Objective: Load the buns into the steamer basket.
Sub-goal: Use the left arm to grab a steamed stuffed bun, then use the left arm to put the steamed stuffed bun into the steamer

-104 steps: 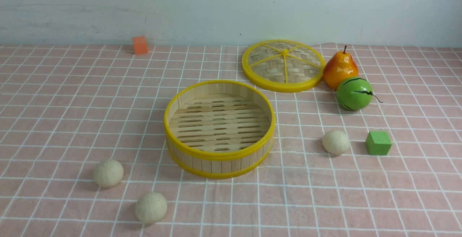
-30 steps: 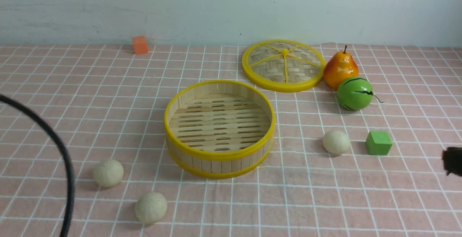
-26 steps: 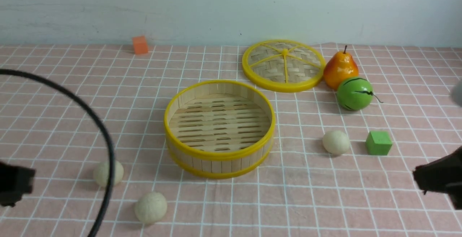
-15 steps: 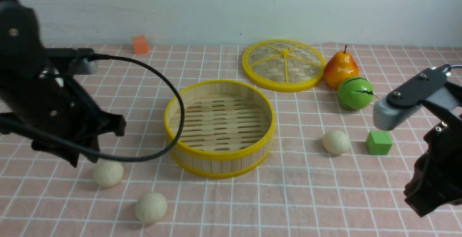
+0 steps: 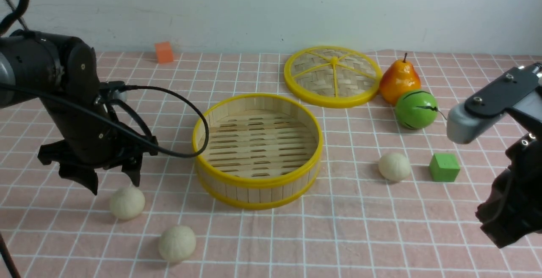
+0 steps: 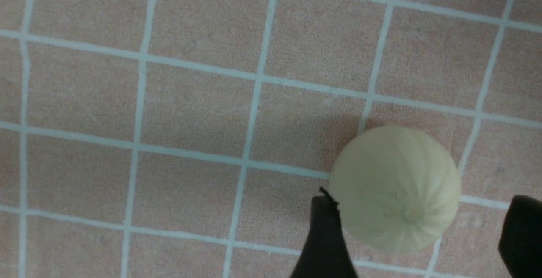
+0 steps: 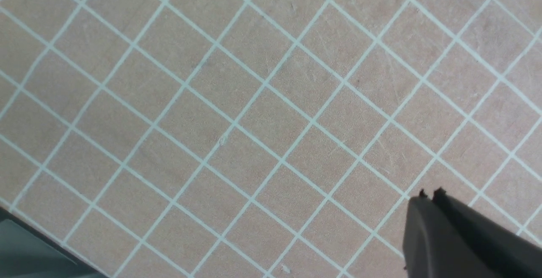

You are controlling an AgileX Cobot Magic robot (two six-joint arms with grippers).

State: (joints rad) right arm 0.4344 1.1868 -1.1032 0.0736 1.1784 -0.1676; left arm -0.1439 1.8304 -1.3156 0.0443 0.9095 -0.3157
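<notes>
Across the pink checked tablecloth [image 5: 364, 227]: no part of the job is showing as done; all three buns are lying outside.
Round bamboo steamer basket [image 5: 254, 194] with yellow rims: sitting empty mid-table.
Left gripper [image 5: 113, 183]: hanging spread wide just above a cream-white pleated bun [image 5: 127, 202], gripping nothing.
Right gripper [image 7: 430, 194]: fingers looking pressed together, empty, hanging over bare cloth.
Other cream buns: one [image 5: 177, 243] is lying nearer the front, one [image 5: 394, 167] is sitting beside the small green cube [image 5: 443, 167].
Hard to make out: whether the left fingers are touching their bun; the right arm is running off the front view's edge.
</notes>
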